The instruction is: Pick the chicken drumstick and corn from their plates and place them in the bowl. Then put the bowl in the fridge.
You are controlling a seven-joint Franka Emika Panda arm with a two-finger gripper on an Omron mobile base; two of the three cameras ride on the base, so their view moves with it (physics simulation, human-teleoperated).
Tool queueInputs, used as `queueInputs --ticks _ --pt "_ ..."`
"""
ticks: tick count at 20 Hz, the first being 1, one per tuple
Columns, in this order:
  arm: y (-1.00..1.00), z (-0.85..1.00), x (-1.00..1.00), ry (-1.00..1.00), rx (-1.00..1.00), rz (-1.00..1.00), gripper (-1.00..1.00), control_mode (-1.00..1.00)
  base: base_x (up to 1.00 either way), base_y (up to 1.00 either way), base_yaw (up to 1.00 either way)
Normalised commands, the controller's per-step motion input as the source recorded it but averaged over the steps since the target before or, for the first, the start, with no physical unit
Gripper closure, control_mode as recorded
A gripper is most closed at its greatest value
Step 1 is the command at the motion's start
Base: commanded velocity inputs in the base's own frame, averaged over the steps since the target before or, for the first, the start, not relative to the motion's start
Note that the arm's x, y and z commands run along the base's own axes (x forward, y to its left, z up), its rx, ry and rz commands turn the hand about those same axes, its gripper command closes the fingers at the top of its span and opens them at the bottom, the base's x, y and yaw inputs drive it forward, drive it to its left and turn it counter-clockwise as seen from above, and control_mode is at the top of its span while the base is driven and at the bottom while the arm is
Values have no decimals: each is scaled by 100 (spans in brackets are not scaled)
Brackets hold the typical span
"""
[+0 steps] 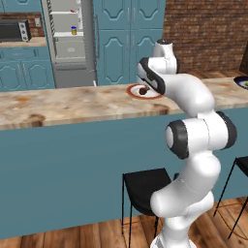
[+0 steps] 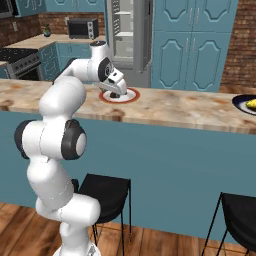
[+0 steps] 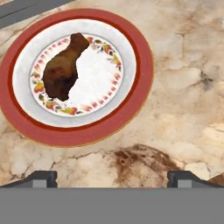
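The robot's dark two-finger gripper (image 3: 112, 178) hangs over the counter with its jaws spread as wide as they go, and nothing is between them. Its two small tips stand far apart at the bottom of the hand view, above bare stone and not yet above the food.

Just past the tips lies the round white plate with the orange-red rim (image 3: 141, 83). On it rests the small dark brown chicken drumstick (image 3: 62, 69), off to one side of the plate's middle, with its thin end pointing away from the hand. Picking up this piece looks like the step in hand. To do it well, the gripper would need to slide over until the meat sits midway between the tips, then go straight down. Closing across the fat part looks safer than across the thin end, which could slip out. The tips should stop before they hit the plate, or the plate may slide.

The plate sits on the long marble-look counter top (image 1: 58, 104), nearer the far edge than the robot's edge. There is bare stone all around it, so the hand has room to move.

The bright yellow cob of corn (image 2: 250, 104) lies on a dark-rimmed plate (image 2: 239, 106) well away along the counter. Behind the counter, the tall grey steel fridge (image 1: 68, 38) stands open.
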Motion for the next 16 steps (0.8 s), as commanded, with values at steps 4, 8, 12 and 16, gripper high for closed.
queueInputs --ticks 4,8,12,16 --pt "6 -5 53 12 0 0 -100 -100 0 0 0" --pt "6 -17 31 6 0 0 -100 -100 0 0 0" --pt "3 -24 21 0 -1 0 -100 -100 0 0 0" --pt "5 -26 23 7 0 0 -100 -100 0 0 0"
